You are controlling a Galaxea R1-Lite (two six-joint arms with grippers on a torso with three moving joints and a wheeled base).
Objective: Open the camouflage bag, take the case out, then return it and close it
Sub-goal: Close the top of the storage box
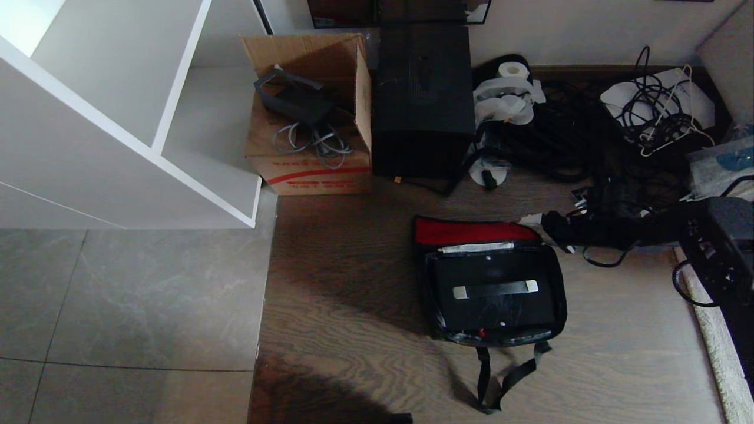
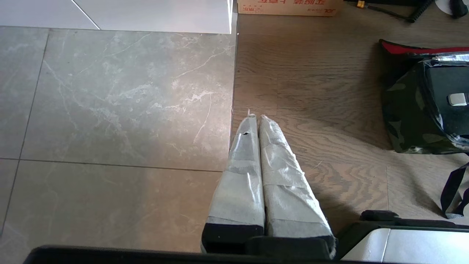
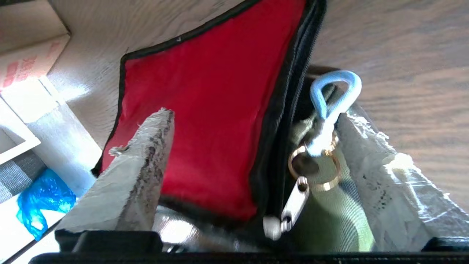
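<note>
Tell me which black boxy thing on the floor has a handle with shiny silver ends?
The flat black case lying inside the open camouflage bag. Its handle has silver ends. The tall black box beside the cardboard box stands upright and shows none.

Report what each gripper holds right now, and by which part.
Nothing is held. The right gripper is open around the camouflage bag's red flap and zipper clip; the left gripper is shut, empty.

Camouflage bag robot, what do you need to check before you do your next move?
1. Camouflage bag unzipped, red flap folded back: ok.
2. Case inside the bag, handle up: ok.
3. Right gripper open: ok.
4. Right gripper clear of the flap and zipper clip: not ok, fingers straddle them.
5. Left gripper shut, parked over the floor, away from the bag: ok.
6. Whether the case already came out once: cannot tell.
</note>
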